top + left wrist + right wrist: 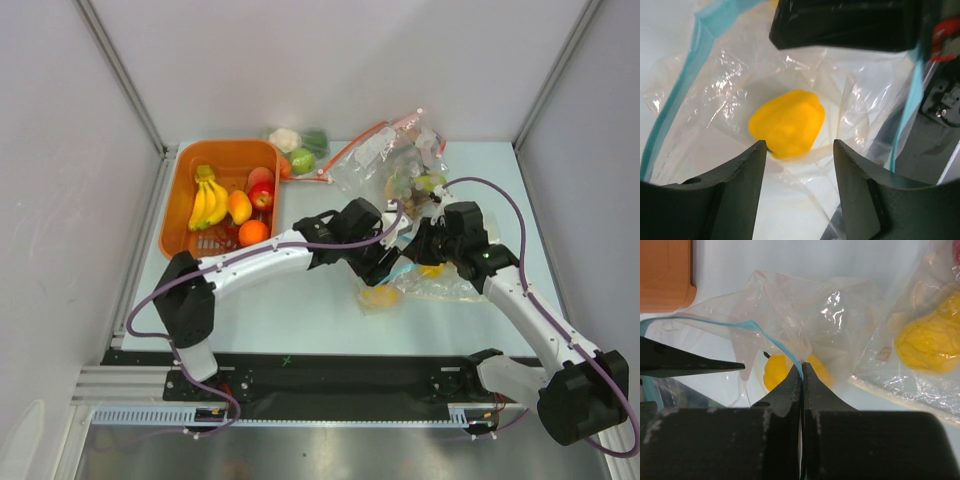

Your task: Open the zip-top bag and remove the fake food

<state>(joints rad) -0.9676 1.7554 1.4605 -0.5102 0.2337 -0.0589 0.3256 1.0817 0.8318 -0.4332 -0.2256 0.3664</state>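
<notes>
Bag held open at mid-tabletop, one yellow piece left inside

The zip-top bag lies on the tabletop between the two arms, in front of the other clear bags at the back. The right tool is pinched tight on the bag's teal zip strip, its fingers together with only the plastic between them. The left tool stands apart at the bag's mouth and grips nothing. In the left wrist view the strip runs down both sides, and a yellow fruit piece sits inside the bag just ahead of the fingertips. Off to the left, the orange basket holds a banana bunch, a round orange and a red apple.
</notes>
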